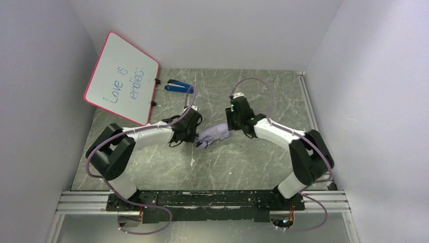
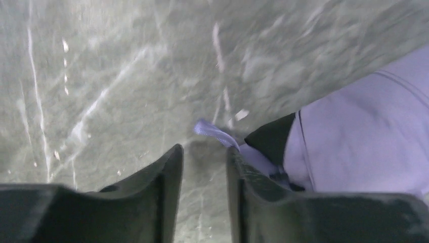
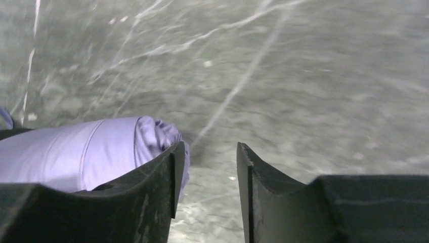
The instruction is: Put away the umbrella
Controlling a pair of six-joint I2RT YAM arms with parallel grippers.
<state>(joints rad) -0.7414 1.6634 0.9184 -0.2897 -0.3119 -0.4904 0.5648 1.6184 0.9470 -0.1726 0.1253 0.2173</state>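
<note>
While the umbrella (image 1: 213, 135) lay furled on the bench (image 1: 243, 167), well off every edge, the left end effector (image 2: 204, 152) and right end effector (image 3: 207, 147) flanked it, both spread and empty; advised: centre jaws across the bundle before pinching, avoiding loose fabric.

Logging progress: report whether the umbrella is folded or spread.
Folded: the umbrella lies as a compact lilac bundle, no canopy spread.

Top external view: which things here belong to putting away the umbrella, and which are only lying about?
For the job: umbrella; left claw and right claw, both open beside it.
Lying about: red-framed whiteboard; blue stapler-like object.
</note>
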